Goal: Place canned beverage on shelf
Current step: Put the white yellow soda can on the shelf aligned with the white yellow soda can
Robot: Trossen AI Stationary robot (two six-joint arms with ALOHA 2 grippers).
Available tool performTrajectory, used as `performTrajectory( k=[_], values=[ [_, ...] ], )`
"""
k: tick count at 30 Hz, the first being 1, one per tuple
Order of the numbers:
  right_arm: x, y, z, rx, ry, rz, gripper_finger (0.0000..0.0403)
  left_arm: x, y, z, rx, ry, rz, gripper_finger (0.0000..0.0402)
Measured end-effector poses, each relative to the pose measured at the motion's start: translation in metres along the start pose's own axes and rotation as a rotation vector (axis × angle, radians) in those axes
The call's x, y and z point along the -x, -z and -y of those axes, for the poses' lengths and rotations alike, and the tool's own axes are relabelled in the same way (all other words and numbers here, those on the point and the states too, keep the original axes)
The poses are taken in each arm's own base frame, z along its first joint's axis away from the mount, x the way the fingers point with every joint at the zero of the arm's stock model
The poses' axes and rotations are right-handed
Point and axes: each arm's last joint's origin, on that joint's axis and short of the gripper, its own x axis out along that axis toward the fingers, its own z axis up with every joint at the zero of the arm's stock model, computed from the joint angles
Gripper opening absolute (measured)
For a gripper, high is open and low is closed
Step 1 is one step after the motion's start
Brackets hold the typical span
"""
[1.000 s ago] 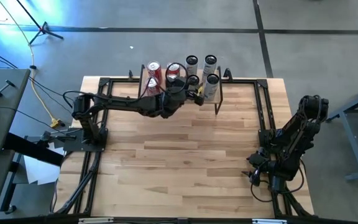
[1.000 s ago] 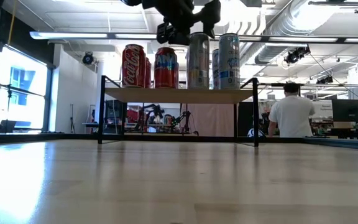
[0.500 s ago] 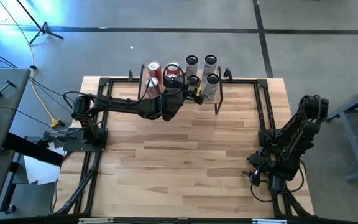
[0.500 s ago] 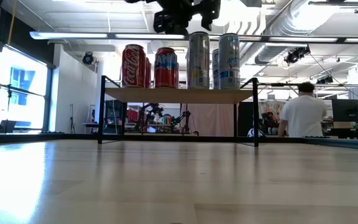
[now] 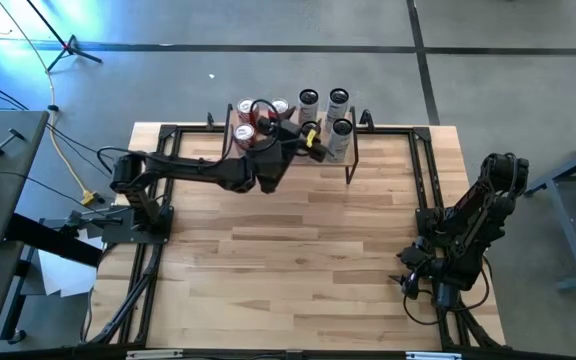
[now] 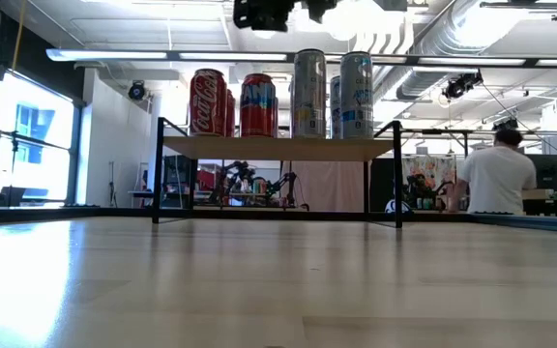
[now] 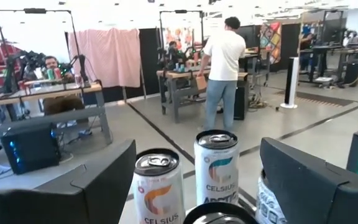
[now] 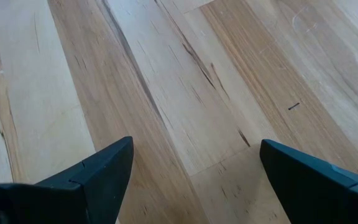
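Observation:
The shelf (image 6: 278, 147), a wood plank on thin black legs, stands at the table's far edge. On its top stand red cans (image 6: 208, 101) (image 6: 257, 104) on the left and tall silver cans (image 6: 308, 94) (image 6: 356, 94) on the right, all upright on their bases. My left gripper (image 5: 280, 125) hangs open and empty above the cans, at the top of the low view (image 6: 274, 10). Its wrist view looks past its spread fingers (image 7: 194, 186) onto several can tops (image 7: 216, 165). My right gripper (image 5: 418, 275) is open and empty, low over the table's near right part (image 8: 191, 180).
Black frame rails (image 5: 423, 180) run along the tabletop's edges. Bare wood tabletop (image 5: 298, 250) lies between the shelf and the near edge. A person (image 6: 496, 179) stands in the room beyond the table.
My left gripper has risen from among the cans to well above them. The silver can it stood around stays upright on the shelf.

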Motion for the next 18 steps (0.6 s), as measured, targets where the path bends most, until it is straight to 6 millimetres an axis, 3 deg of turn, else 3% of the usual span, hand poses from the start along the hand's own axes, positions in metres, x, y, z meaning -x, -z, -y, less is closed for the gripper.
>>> performTrajectory(
  k=[5,9,14,18],
  values=[
    [0.000,0.000,0.000,0.000,0.000,0.000,0.0339,0.019,-0.016,0.001,0.007,0.041,0.023,0.0319],
    [0.000,0.000,0.000,0.000,0.000,0.000,0.0339,0.048,-0.024,0.012,0.018,0.123,0.026,0.0319],
    [0.000,0.000,0.000,0.000,-0.001,0.003,0.0339,0.085,-0.015,0.029,-0.011,0.148,-0.051,0.0319],
    [0.000,0.000,0.000,-0.001,-0.001,0.003,0.0339,0.102,0.000,0.032,-0.029,0.141,-0.132,0.0319]
  ],
)
